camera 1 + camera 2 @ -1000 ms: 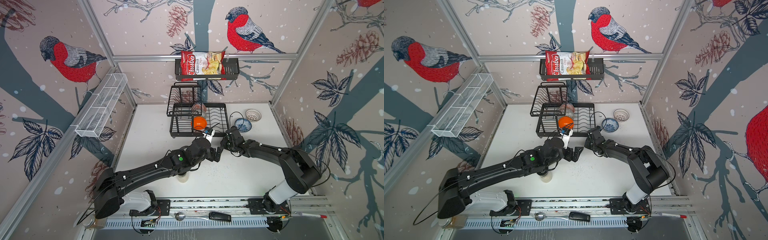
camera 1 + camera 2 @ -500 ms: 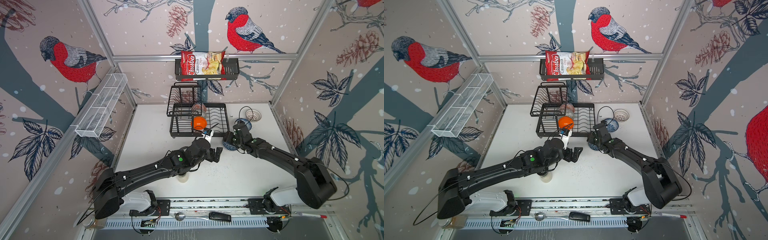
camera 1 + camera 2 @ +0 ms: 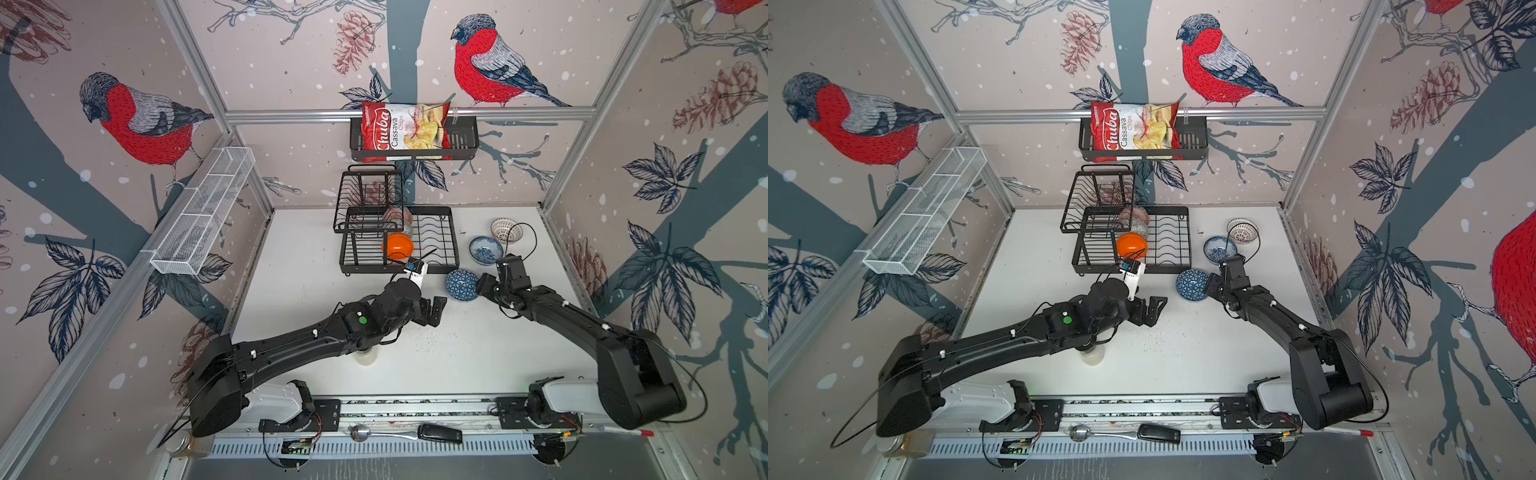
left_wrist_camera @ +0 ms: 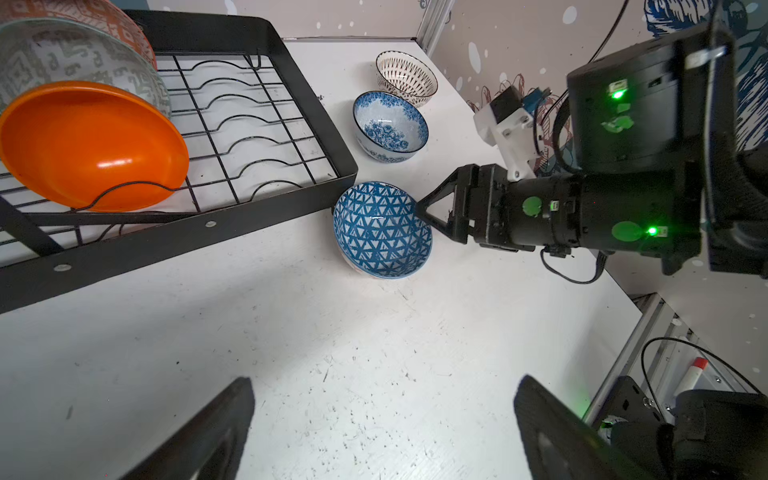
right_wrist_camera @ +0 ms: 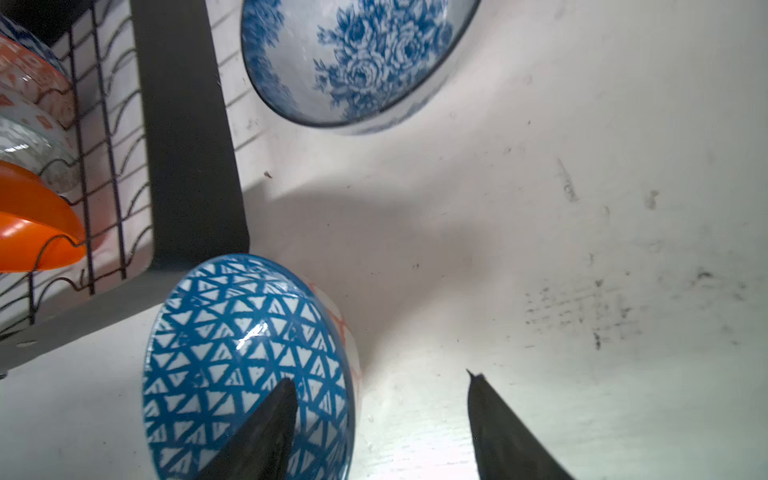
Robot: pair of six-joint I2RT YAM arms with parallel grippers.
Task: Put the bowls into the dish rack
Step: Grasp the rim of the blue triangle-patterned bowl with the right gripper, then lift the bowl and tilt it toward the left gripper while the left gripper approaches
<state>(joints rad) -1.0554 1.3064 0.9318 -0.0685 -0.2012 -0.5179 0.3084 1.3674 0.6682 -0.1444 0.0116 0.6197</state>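
Blue triangle-patterned bowl (image 4: 382, 228) lies tipped on the table, just beside the dish rack's (image 4: 266, 216) front corner. Your right gripper (image 5: 379, 376) straddles its rim with fingers parted, apparently not gripping. Close squarely on the wall, then lift. Your left gripper (image 4: 384, 379) hangs wide and empty.

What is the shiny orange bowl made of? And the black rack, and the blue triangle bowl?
The orange bowl looks like plastic or glazed ceramic: plain colour, smooth, bright glare. The dish rack looks like metal wire coated matte black: thin bent rods. The blue triangle bowl seems glazed ceramic: glossy printed pattern.
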